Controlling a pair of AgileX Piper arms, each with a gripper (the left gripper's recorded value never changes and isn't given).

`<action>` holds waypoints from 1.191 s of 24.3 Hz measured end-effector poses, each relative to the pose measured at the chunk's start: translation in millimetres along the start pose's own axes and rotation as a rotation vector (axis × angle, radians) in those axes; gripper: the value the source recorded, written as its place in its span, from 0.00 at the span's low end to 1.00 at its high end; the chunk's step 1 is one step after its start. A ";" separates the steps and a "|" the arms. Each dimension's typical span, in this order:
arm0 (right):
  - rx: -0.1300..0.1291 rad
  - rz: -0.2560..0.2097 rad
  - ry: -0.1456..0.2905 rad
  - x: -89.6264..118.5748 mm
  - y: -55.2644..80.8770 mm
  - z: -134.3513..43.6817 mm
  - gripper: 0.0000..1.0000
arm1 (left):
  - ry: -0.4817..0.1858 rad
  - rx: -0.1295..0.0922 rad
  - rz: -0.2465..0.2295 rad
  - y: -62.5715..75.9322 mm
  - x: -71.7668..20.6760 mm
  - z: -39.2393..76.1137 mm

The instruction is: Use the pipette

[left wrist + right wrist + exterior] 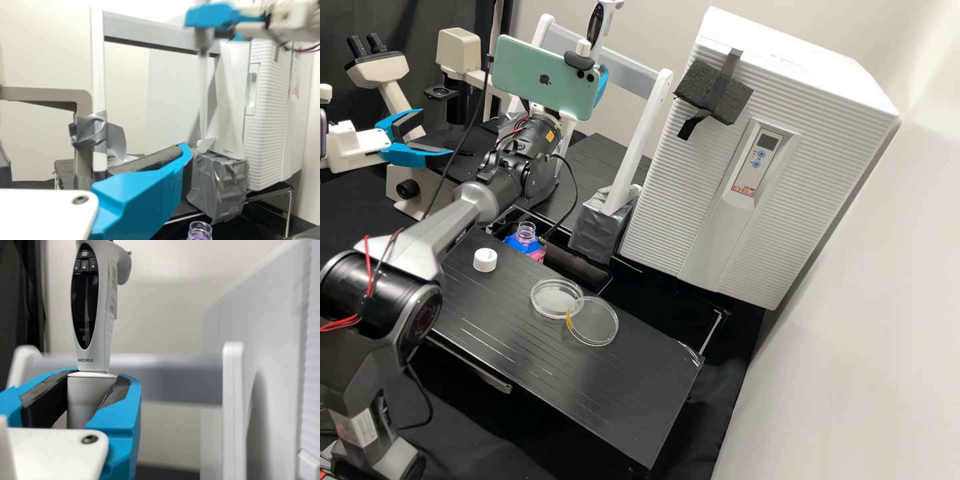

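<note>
A grey and white pipette stands upright between the fingers of my right gripper, which is shut on its lower body. In the high view the pipette rises above the white stand's crossbar, behind the green phone. An open bottle of pink liquid sits below, at the black tray's back edge, its white cap beside it. Two clear petri dishes lie on the tray. My left gripper hangs open and empty at the far left, near the microscope.
A white frame stand with a taped grey base stands behind the black tray. A big white ribbed machine fills the right. A microscope stands at the back left.
</note>
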 end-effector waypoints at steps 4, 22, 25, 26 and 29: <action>0.008 -0.064 -0.068 11.6 -9.7 5.6 0.00 | -0.008 0.008 0.014 4.2 2.9 0.7; 0.010 -0.102 -0.070 19.2 -22.6 3.1 0.00 | -0.009 0.007 0.012 4.1 3.1 0.7; 0.010 -0.122 -0.094 20.0 -27.7 8.8 0.00 | -0.010 0.008 0.011 4.0 3.1 0.8; 0.013 -0.126 -0.099 19.7 -28.9 10.1 0.00 | -0.010 0.008 0.011 4.0 3.1 0.8; 0.023 -0.133 -0.112 18.7 -31.9 13.7 0.00 | -0.010 0.008 0.011 4.0 3.1 0.9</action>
